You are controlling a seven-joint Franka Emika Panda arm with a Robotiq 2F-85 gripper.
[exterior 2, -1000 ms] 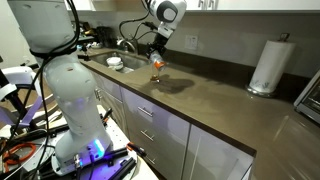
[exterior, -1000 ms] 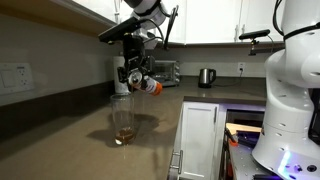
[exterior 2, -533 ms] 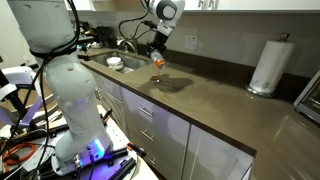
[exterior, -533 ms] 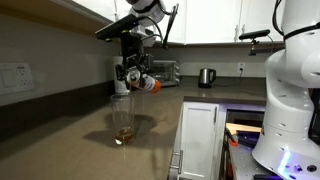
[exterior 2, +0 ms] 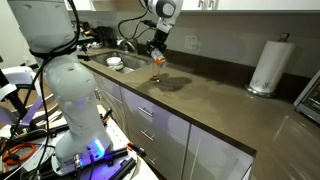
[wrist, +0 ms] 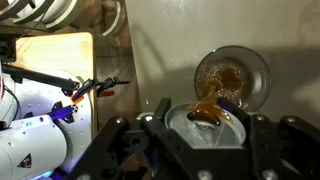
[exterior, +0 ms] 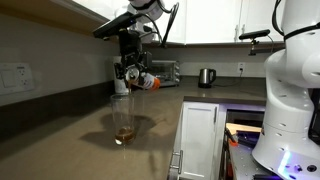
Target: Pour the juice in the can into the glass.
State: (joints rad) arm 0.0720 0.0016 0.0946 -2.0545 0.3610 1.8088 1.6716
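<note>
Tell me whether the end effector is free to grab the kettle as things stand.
Probably not yet: the end effector is shut on the tilted can, pouring into the glass. Nothing else seems to block the way to the kettle.

Open counter (exterior 2: 220, 110) spreads wide around the glass (exterior: 123, 115), with the kettle (exterior: 206, 77) and the paper-towel roll (exterior 2: 268, 66) standing well apart, but straight above its mouth the gripper (exterior: 138, 78) clamped on the tilted can (exterior: 148, 84) blocks any way down in.

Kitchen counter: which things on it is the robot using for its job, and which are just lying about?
In use: can, tipped in the tool; juice; glass.
Lying about: kettle; paper-towel roll.
</note>
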